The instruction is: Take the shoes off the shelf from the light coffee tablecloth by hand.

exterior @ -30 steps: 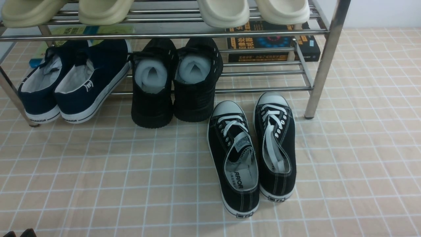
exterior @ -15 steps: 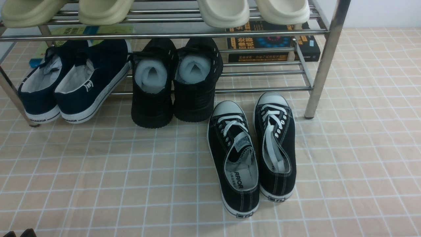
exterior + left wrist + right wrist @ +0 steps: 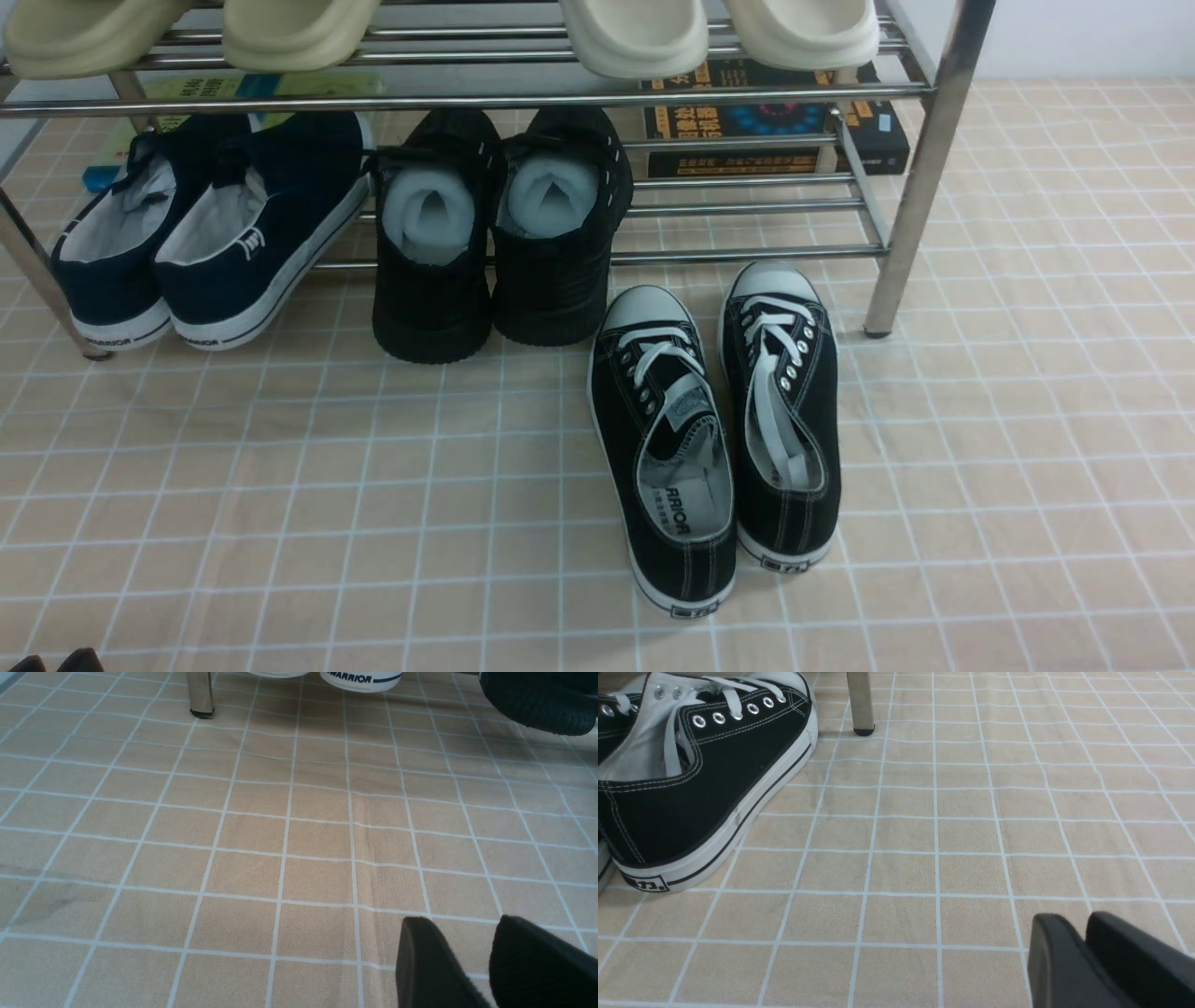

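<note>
shoes [image 3: 714, 439] on the light coffee tablecloth [image 3: 280, 485], just in front of the shelf [image 3: 920, 177], toes toward it, heels toward robot | right hand [image 3: 1083, 956] nearer, shoes off to its side, apart | right hand slightly parted, empty, touching nothing | left hand [image 3: 486, 961] a little open, empty
</note>
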`<state>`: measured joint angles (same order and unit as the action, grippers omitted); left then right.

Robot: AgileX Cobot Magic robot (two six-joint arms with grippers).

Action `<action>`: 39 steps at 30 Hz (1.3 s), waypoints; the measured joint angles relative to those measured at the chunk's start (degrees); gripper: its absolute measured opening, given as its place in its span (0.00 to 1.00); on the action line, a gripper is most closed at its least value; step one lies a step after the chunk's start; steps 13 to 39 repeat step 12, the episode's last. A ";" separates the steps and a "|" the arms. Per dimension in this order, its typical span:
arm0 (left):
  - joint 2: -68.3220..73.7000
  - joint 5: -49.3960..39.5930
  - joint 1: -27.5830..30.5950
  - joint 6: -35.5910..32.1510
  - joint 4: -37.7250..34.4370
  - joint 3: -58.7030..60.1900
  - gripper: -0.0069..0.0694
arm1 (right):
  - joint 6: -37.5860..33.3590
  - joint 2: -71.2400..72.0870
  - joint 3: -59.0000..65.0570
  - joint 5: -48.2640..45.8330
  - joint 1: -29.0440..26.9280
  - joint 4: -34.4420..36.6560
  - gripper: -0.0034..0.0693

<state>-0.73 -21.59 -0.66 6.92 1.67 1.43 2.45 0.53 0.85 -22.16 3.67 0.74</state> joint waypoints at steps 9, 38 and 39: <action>0.00 0.00 0.00 0.00 0.00 0.00 0.41 | 0.00 0.00 0.00 0.00 0.00 0.00 0.21; 0.00 0.00 0.00 0.00 0.00 0.00 0.41 | 0.00 0.00 0.00 0.00 0.00 0.00 0.22; 0.00 0.00 0.00 0.00 0.00 0.00 0.41 | 0.00 0.00 0.00 0.00 0.00 0.00 0.22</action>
